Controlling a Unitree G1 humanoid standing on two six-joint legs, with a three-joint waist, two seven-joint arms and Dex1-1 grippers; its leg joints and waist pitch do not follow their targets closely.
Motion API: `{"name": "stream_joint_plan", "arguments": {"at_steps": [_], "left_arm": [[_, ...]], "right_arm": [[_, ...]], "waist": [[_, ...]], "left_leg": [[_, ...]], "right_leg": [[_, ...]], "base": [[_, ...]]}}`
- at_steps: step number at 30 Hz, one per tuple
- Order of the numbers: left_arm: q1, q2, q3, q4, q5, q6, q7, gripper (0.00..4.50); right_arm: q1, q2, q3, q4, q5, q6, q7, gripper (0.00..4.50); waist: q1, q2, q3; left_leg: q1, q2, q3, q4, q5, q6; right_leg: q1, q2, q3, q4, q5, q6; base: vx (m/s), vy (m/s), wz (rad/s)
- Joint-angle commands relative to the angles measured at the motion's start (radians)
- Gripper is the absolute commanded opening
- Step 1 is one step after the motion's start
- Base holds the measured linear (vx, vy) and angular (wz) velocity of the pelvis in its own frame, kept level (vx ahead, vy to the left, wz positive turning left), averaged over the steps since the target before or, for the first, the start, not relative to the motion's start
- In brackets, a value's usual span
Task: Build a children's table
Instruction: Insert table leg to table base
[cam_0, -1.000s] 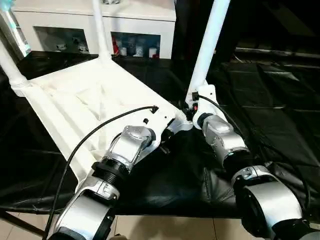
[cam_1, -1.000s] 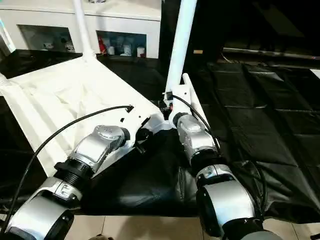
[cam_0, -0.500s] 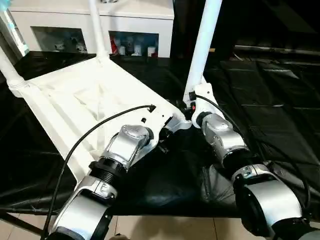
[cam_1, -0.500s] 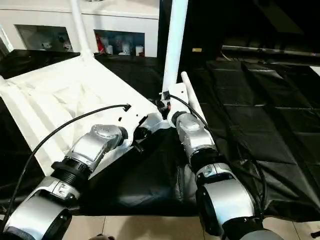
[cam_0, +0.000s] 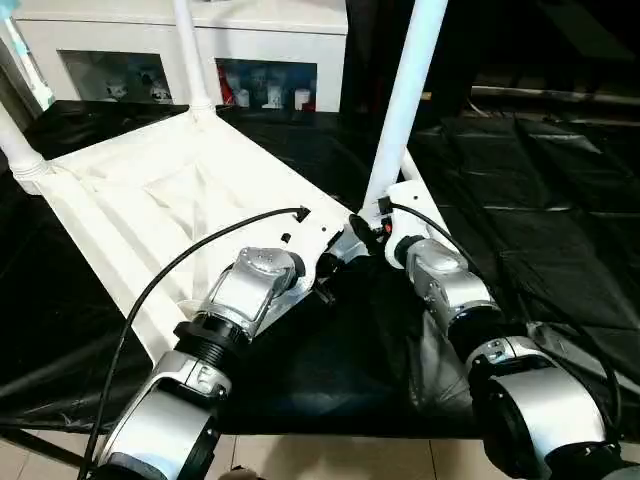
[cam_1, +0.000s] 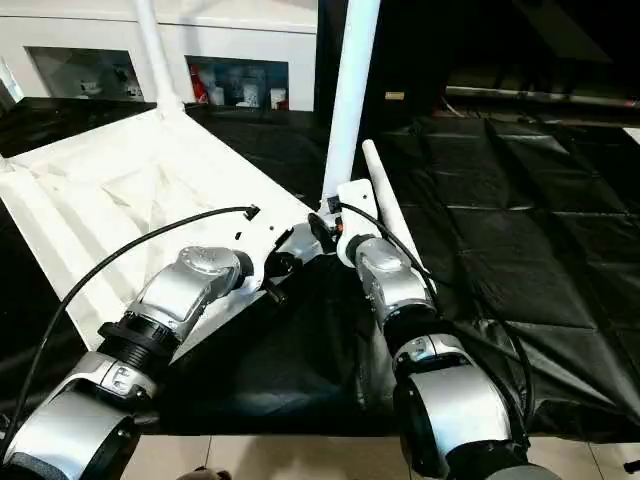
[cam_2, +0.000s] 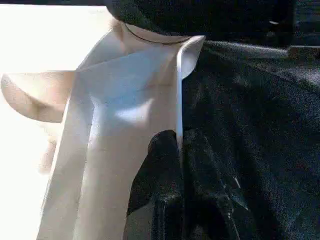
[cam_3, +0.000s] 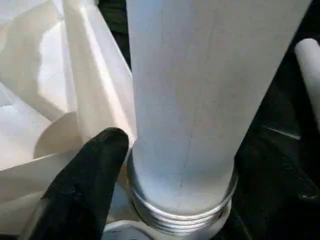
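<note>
We take the tabletop as our landmark: it lies upside down on the black sheet, its ribbed underside facing up. From the head cameras we see three legs standing in its corner sockets: one at the far corner, one at the corner to the robot's left, and the leg at the near corner, which rises between our two arms. A fourth leg lies flat on the sheet just beside that near corner, on its right side. Beyond the tabletop's far edge stands a white cabinet with small items behind its glass.

Our left gripper sits at the tabletop's near edge, close to the near corner. The head views leave its jaws unclear; the left wrist view shows the two black fingers pinched narrowly on the thin white rim of the tabletop.

Our right gripper is at the base of the near-corner leg. The right wrist view adds what the head cameras cannot: threads at the leg's foot are exposed above the socket, and one black finger sits beside the tube. The other finger is not seen, but this claw is opening, not gripping the leg.
</note>
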Motion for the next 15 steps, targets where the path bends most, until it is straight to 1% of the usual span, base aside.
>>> {"name": "stream_joint_plan", "arguments": {"at_steps": [1, 2, 3, 5, 7, 8, 10, 11, 12, 13, 14, 15], "left_arm": [[-0.022, -0.004, 0.004, -0.016, 0.000, -0.025, 0.009, 0.00], [-0.021, 0.001, 0.005, -0.018, -0.001, -0.029, 0.006, 0.00], [-0.020, 0.006, 0.006, -0.019, -0.002, -0.035, 0.004, 0.00], [-0.018, 0.014, 0.010, -0.021, -0.004, -0.057, -0.003, 0.00], [-0.016, 0.026, 0.013, -0.021, -0.005, -0.080, -0.014, 0.00], [-0.015, 0.031, 0.014, -0.022, -0.006, -0.084, -0.019, 0.00], [-0.012, 0.043, 0.014, -0.025, -0.009, -0.098, -0.035, 0.00], [-0.008, 0.049, 0.013, -0.028, -0.011, -0.105, -0.049, 0.00], [-0.005, 0.052, 0.012, -0.030, -0.012, -0.107, -0.055, 0.00], [-0.005, 0.054, 0.012, -0.030, -0.013, -0.106, -0.057, 0.00], [-0.002, 0.059, 0.009, -0.032, -0.013, -0.115, -0.069, 0.00], [0.001, 0.064, 0.006, -0.034, -0.013, -0.118, -0.077, 0.00]], "right_arm": [[0.048, 0.030, 0.029, 0.041, 0.007, 0.031, 0.077, 3.69], [0.057, 0.019, 0.032, 0.009, 0.009, 0.030, 0.099, 3.79], [0.069, 0.007, 0.035, -0.028, 0.012, 0.030, 0.121, 3.89], [0.096, -0.013, 0.038, -0.101, 0.022, 0.039, 0.154, 4.03], [0.139, -0.042, 0.047, -0.207, 0.031, 0.067, 0.191, 4.17], [0.159, -0.056, 0.053, -0.254, 0.034, 0.081, 0.205, 4.26], [0.213, -0.093, 0.067, -0.382, 0.045, 0.129, 0.246, 4.35], [0.242, -0.114, 0.074, -0.450, 0.055, 0.157, 0.273, 4.43], [0.256, -0.126, 0.077, -0.484, 0.058, 0.169, 0.288, 4.48], [0.263, -0.131, 0.079, -0.500, 0.060, 0.175, 0.295, 4.48], [0.274, -0.142, 0.079, -0.525, 0.063, 0.185, 0.302, 4.48], [0.284, -0.155, 0.080, -0.547, 0.063, 0.192, 0.308, 4.48]], "waist": [[0.002, 0.006, -0.043], [0.003, 0.006, -0.043], [0.005, 0.003, -0.044], [0.008, 0.004, -0.046], [0.008, 0.005, -0.049], [0.008, 0.005, -0.049], [0.008, 0.009, -0.057], [0.009, 0.007, -0.059], [0.010, 0.009, -0.064], [0.009, 0.005, -0.069], [0.009, 0.005, -0.071], [0.010, 0.010, -0.073]], "left_leg": [[0.002, 0.062, -0.014, -0.073, -0.249, 0.032], [0.003, 0.062, -0.013, -0.072, -0.244, 0.035], [0.003, 0.062, -0.011, -0.071, -0.230, 0.043], [0.003, 0.062, -0.007, -0.067, -0.204, 0.055], [-0.002, 0.061, -0.004, -0.065, -0.177, 0.067], [-0.002, 0.061, -0.004, -0.065, -0.177, 0.067], [-0.003, 0.057, -0.002, -0.053, -0.099, 0.093], [-0.003, 0.057, -0.002, -0.050, -0.072, 0.104], [-0.004, 0.056, -0.002, -0.043, -0.019, 0.129], [-0.006, 0.052, 0.000, -0.035, 0.020, 0.154], [-0.007, 0.050, 0.000, -0.031, 0.039, 0.166], [-0.010, 0.050, 0.001, -0.026, 0.062, 0.184]], "right_leg": [[0.033, -0.086, 0.066, -0.100, -0.272, -0.183], [0.033, -0.086, 0.066, -0.100, -0.265, -0.184], [0.035, -0.085, 0.066, -0.098, -0.249, -0.186], [0.037, -0.084, 0.066, -0.095, -0.207, -0.190], [0.043, -0.079, 0.063, -0.087, -0.139, -0.199], [0.043, -0.079, 0.063, -0.087, -0.139, -0.199], [0.051, -0.074, 0.062, -0.070, 0.007, -0.215], [0.054, -0.073, 0.061, -0.067, 0.053, -0.217], [0.055, -0.072, 0.060, -0.056, 0.152, -0.233], [0.056, -0.073, 0.060, -0.047, 0.233, -0.252], [0.055, -0.073, 0.059, -0.043, 0.264, -0.262], [0.053, -0.071, 0.057, -0.039, 0.299, -0.274]], "base": [[0.000, 0.000, 0.00], [0.000, 0.000, 0.00], [0.000, 0.000, 0.00], [0.000, 0.000, 0.00], [0.000, 0.000, 0.00], [0.000, 0.000, 0.00], [0.000, 0.000, 0.00], [0.062, 0.010, -0.02], [0.000, 0.000, 0.00], [0.000, 0.000, 0.00], [0.000, 0.000, 0.00], [0.000, 0.000, 0.00]]}}
